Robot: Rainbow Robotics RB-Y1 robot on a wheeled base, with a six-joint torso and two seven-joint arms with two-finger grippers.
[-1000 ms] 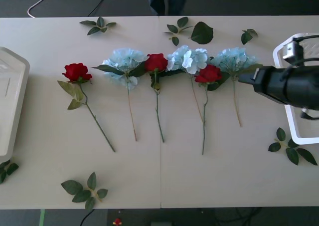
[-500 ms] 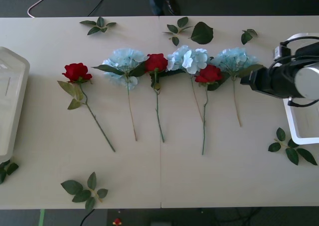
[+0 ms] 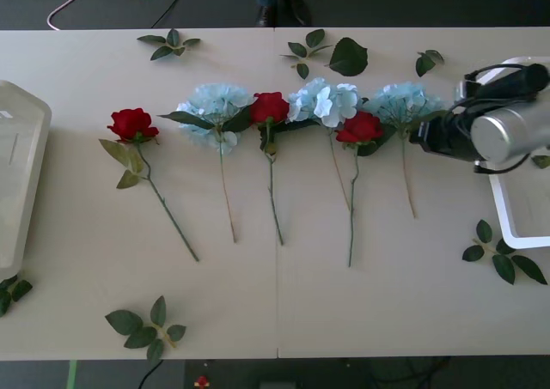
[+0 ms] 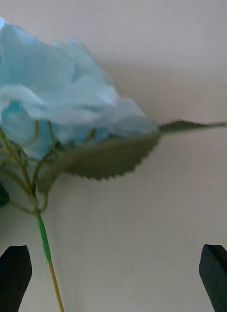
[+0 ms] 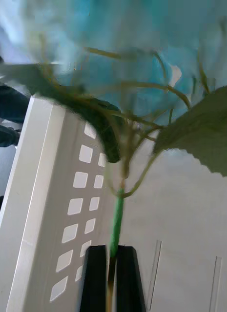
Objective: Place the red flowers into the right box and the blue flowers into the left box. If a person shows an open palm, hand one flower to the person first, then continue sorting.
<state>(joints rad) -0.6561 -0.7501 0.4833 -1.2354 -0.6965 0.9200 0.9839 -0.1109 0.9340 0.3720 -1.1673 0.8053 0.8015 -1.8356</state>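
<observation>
Right hand (image 4: 113,248): it was spread wide with nothing between its fingers, low over the bench (image 4: 157,219) and pointed at the row of flowers.
Just ahead of it: the nearest blue flower (image 4: 64,107) lay flat, its stem (image 4: 45,243) running close by one finger and a broad leaf (image 4: 103,158) in front of the gap. The wide opening probably left room to close on the thin stem rather than crush the bloom.
Beyond that: the other two blue flowers (image 3: 322,101) and three red flowers (image 3: 359,128) lay side by side in one line, stems trailing toward the robot, so each could be taken singly.
Behind the hand: the right box (image 3: 516,226) sat at the bench's edge, meant for the red flowers.
Farthest across: the left box (image 3: 17,174) sat at the opposite end.
Left hand (image 5: 112,251): it was just opening around the green stem of a blue flower (image 5: 133,48), above a white perforated tray (image 5: 40,161), likely so the flower could be dropped there.
</observation>
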